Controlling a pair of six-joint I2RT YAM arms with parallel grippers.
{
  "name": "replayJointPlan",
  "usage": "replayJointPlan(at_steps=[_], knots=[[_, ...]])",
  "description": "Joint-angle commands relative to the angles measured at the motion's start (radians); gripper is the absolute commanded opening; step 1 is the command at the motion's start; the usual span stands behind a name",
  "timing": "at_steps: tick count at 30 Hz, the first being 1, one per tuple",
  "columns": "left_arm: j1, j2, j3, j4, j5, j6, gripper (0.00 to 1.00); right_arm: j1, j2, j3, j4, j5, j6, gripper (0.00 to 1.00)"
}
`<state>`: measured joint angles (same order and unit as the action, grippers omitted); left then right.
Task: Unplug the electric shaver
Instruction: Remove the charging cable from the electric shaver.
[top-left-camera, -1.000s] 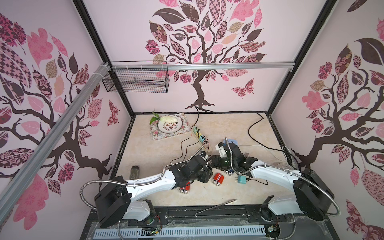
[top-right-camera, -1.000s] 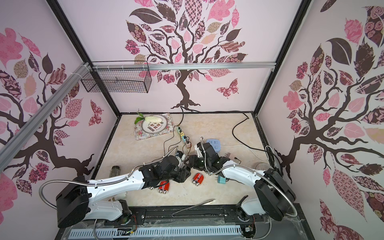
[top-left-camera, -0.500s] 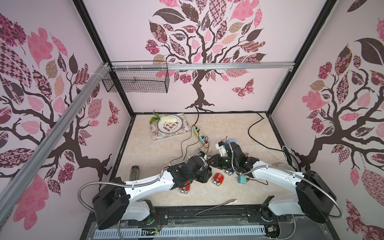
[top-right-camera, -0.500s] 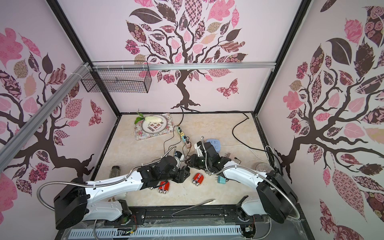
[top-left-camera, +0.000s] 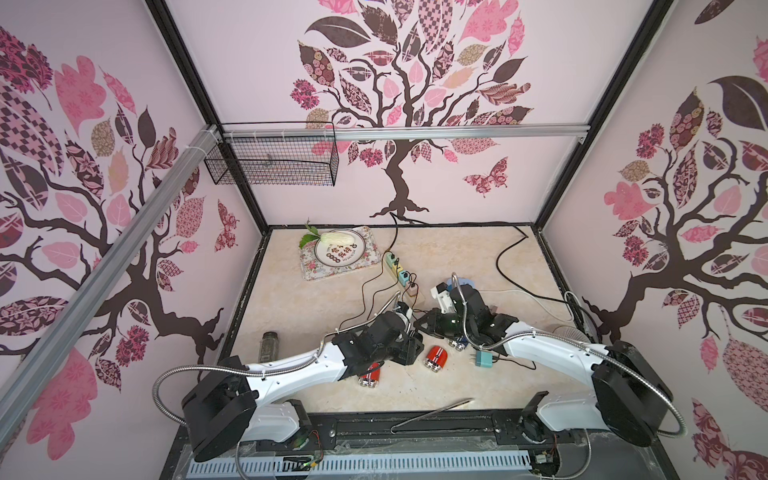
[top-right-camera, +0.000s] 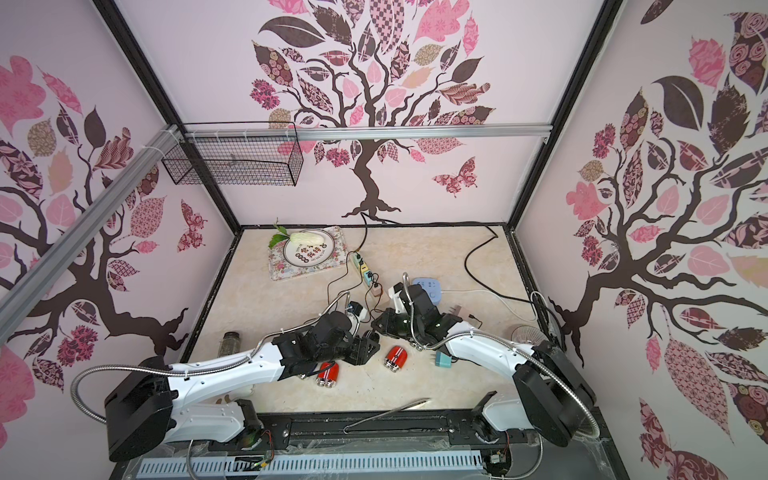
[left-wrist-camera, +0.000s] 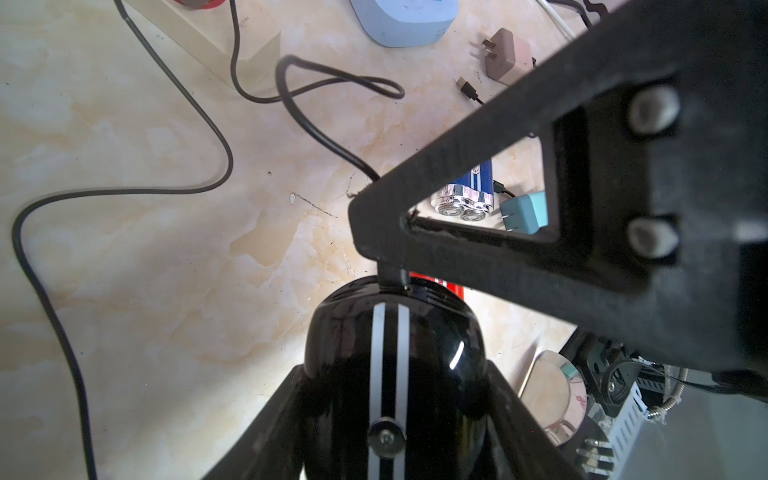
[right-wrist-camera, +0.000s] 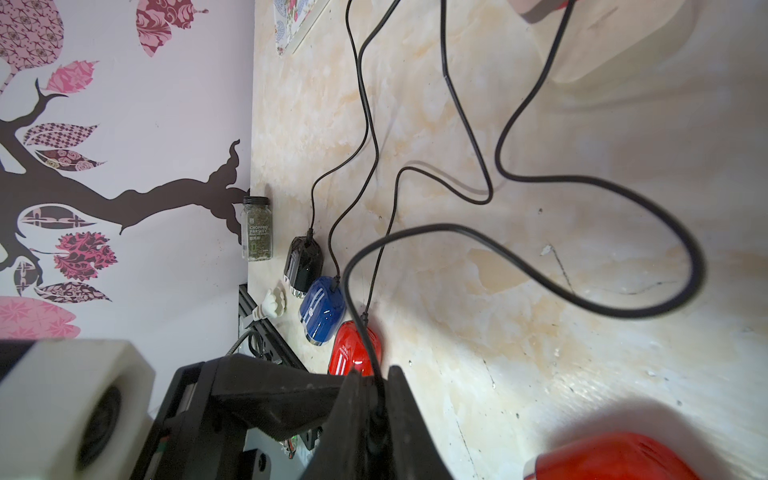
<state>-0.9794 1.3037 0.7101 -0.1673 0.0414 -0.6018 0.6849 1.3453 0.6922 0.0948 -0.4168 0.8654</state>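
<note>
My left gripper (left-wrist-camera: 392, 374) is shut on a black electric shaver (left-wrist-camera: 395, 332) with two white stripes, one finger on each side of its body. A thin black cable (left-wrist-camera: 316, 133) runs to the shaver's tip, and its plug (left-wrist-camera: 395, 281) still looks seated there. My right gripper (right-wrist-camera: 374, 374) is shut on that cable (right-wrist-camera: 519, 266) right at the plug end. In both top views the two grippers meet nose to nose at mid-table, left (top-left-camera: 411, 337) and right (top-left-camera: 422, 326), and they hide the shaver.
Other shavers lie near: red ones (top-left-camera: 435, 358) (top-left-camera: 370, 374), a blue one (left-wrist-camera: 473, 195), and a black and a blue one (right-wrist-camera: 303, 266) (right-wrist-camera: 322, 309) beside a spice jar (top-left-camera: 269, 345). A teal adapter (top-left-camera: 484, 358), power strip (top-left-camera: 401, 276), pale blue box (top-right-camera: 428, 286) and tray (top-left-camera: 309, 272) sit around.
My right gripper's jaws have closed onto the cable at the shaver's tip. The left gripper keeps its hold, and both arms have barely shifted.
</note>
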Motion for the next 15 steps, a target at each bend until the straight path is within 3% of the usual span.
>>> replayJointPlan(at_steps=[1,15], knots=[[0.005,-0.03,-0.022,0.043,0.009,0.001,0.16,0.005,-0.026,-0.012,0.016,-0.004,0.006,0.14],[0.007,-0.03,-0.035,0.034,0.027,0.017,0.16,0.004,-0.02,0.005,-0.003,0.027,-0.003,0.09]])
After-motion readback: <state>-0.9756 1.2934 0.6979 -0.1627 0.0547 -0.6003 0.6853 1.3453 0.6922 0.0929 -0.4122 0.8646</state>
